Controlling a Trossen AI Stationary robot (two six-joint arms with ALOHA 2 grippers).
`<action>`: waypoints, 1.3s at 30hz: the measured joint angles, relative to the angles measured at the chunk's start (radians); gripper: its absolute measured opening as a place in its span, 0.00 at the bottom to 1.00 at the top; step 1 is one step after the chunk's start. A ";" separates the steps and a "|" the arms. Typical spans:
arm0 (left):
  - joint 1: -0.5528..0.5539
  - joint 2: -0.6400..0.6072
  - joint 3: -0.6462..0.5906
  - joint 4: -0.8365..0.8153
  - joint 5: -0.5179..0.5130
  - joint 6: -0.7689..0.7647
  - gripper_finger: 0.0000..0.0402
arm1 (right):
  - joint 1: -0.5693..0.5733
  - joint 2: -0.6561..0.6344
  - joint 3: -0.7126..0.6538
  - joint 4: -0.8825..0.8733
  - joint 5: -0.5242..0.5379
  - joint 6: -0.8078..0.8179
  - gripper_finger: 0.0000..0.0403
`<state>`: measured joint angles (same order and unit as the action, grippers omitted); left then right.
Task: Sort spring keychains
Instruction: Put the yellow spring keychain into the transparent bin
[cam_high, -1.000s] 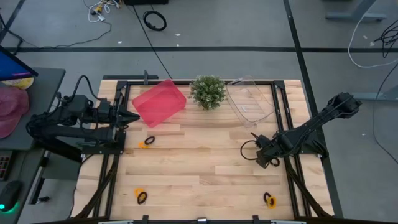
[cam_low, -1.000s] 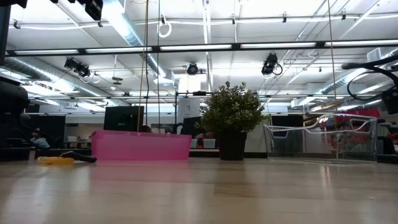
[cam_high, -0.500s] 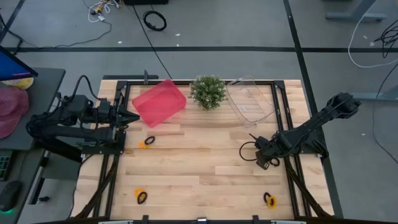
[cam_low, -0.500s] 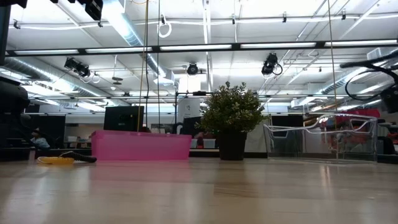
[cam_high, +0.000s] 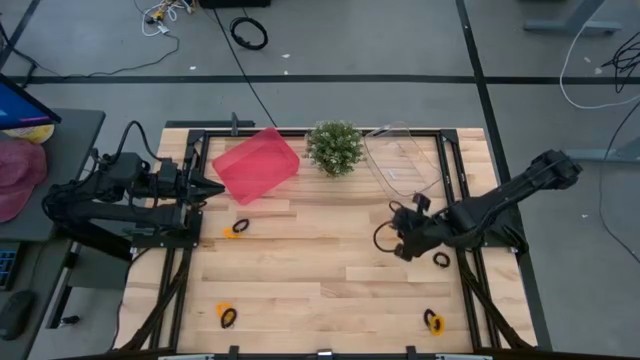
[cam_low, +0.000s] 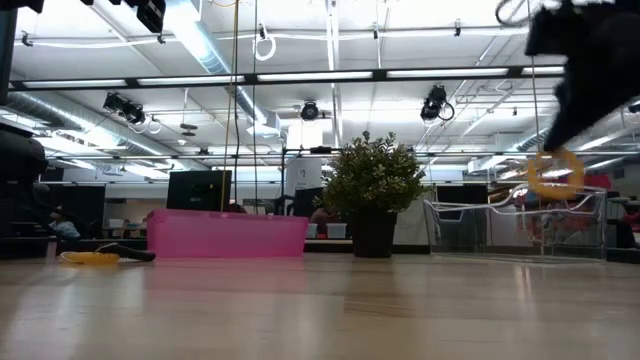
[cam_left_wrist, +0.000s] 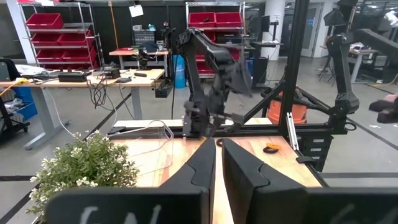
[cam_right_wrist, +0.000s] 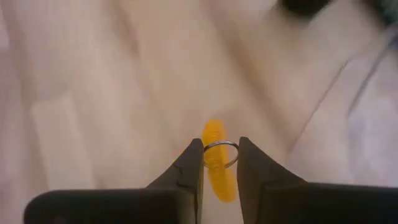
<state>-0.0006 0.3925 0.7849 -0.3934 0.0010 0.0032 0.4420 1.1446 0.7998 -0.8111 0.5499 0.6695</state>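
Since the earlier frames the right arm has swung inward and lifted off the wood, so the right gripper (cam_high: 403, 243) now hangs above the table in front of the clear tray (cam_high: 425, 175) instead of pressing down near the table's right rail; in the low view it shows high at the right with an orange spring keychain (cam_low: 553, 173) dangling beneath it. The right wrist view explains the hold: the fingers (cam_right_wrist: 189, 167) are closed to a narrow gap around the thin metal ring, and the orange coil (cam_right_wrist: 217, 163) hangs through and below them, a grip on the ring likely chosen because the soft coil would squash or slip. A black keychain (cam_high: 441, 260) lies on the wood just beside the arm, apparently left for a later pick. Three more pairs of keychains, each an orange and a black one, wait elsewhere: one near the left arm (cam_high: 236, 229), one at the near left (cam_high: 227, 316) and one at the near right (cam_high: 432, 321). The pink bin (cam_high: 256, 164) and the clear tray sit at the far edge on either side of the potted plant (cam_high: 334, 147), presumably one per colour, though which takes orange I cannot tell. The left gripper (cam_high: 208, 188) rests by the pink bin, its fingers nearly together and holding nothing, out of the way.
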 joint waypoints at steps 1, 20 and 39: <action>0.000 0.000 0.000 0.000 0.000 0.000 0.07 | -0.007 0.000 0.017 0.005 0.031 -0.022 0.14; 0.000 0.000 0.000 0.000 0.000 0.000 0.07 | -0.289 -0.034 0.068 -0.003 0.391 -0.191 0.14; 0.000 0.000 0.000 0.000 0.000 0.000 0.07 | -0.398 -0.034 0.042 -0.019 0.571 -0.177 0.02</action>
<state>-0.0004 0.3923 0.7849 -0.3935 0.0010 0.0032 0.0441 1.1103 0.8417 -0.8303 1.1212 0.4927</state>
